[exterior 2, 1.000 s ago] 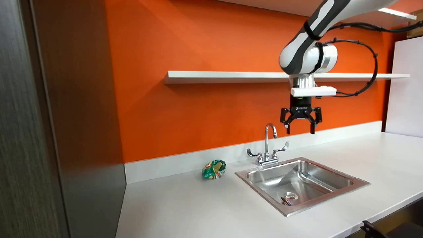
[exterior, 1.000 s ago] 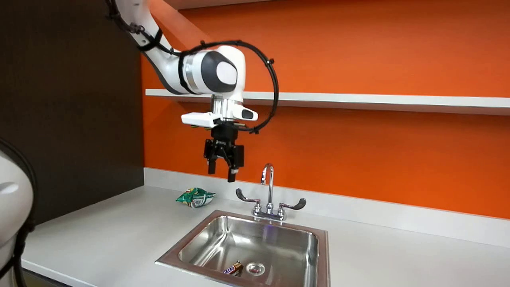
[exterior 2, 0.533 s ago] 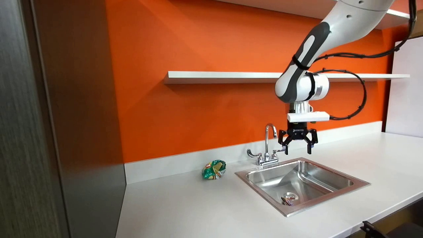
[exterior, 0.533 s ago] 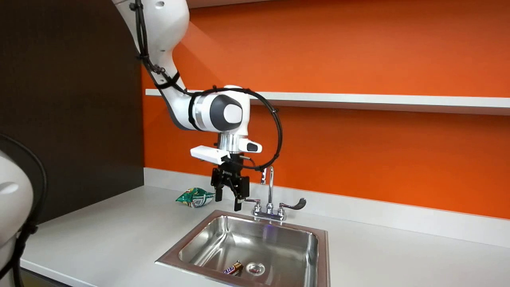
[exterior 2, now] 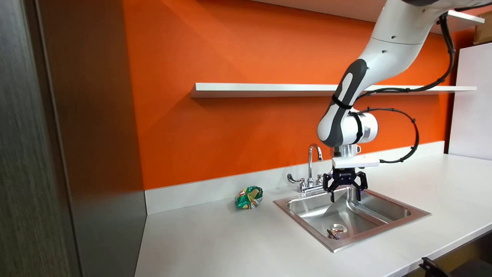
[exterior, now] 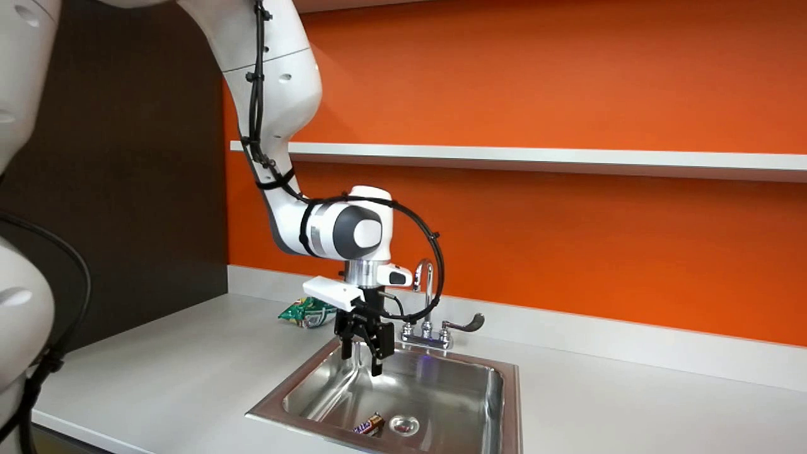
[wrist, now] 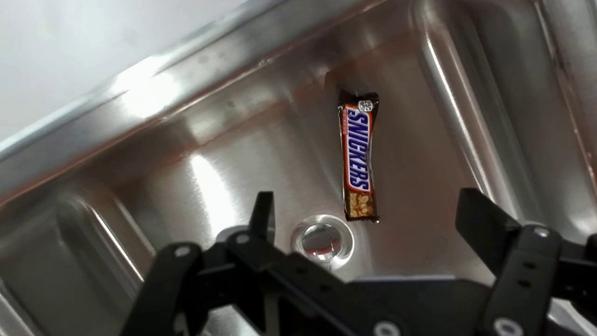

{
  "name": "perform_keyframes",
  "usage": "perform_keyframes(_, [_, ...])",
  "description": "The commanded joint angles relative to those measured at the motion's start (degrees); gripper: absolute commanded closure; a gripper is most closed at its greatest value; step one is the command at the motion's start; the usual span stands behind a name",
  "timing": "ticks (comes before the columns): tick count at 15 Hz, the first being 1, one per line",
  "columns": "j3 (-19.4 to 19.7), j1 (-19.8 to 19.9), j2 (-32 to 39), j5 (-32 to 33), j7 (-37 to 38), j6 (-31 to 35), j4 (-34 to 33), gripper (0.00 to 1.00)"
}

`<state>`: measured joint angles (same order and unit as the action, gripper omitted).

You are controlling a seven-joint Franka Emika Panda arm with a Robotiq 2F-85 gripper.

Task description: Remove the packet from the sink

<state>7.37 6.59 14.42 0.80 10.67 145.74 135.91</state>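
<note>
The packet is a small brown Snickers bar (wrist: 359,154) lying flat on the sink floor, one end beside the round drain (wrist: 322,241). It also shows in both exterior views (exterior: 370,424) (exterior 2: 333,234). The stainless-steel sink (exterior: 514,410) is set in the white countertop; its rim shows in an exterior view (exterior 2: 384,227) and its bare floor in the wrist view (wrist: 415,102). My gripper (exterior: 362,362) is open and empty, pointing down over the far part of the basin, well above the packet. It shows in an exterior view (exterior 2: 345,197) and the wrist view (wrist: 367,201).
A chrome two-handled faucet (exterior 2: 310,169) stands behind the sink, close to the gripper. A green-and-white crinkled packet (exterior: 306,312) lies on the counter by the backsplash. A white shelf (exterior: 567,155) runs along the orange wall above. A dark panel (exterior: 126,189) closes one side.
My arm has come down steadily, bringing the open gripper from above faucet height to just over the sink's far part. The packet has not moved.
</note>
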Motion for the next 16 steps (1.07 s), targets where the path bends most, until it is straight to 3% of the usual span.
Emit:
perform_keyframes(1, [0.43, -0.61, 5.06, 0.06, 0.0, 3.29, -1.87, 0.0])
perform_keyframes(13, [0.55, -0.73, 4.77, -0.39, -0.25, 2.82, -0.76, 0.0])
perform_keyframes(16, [0.28, 0.3, 7.39, -1.72, -1.34, 2.84, -2.74, 0.0])
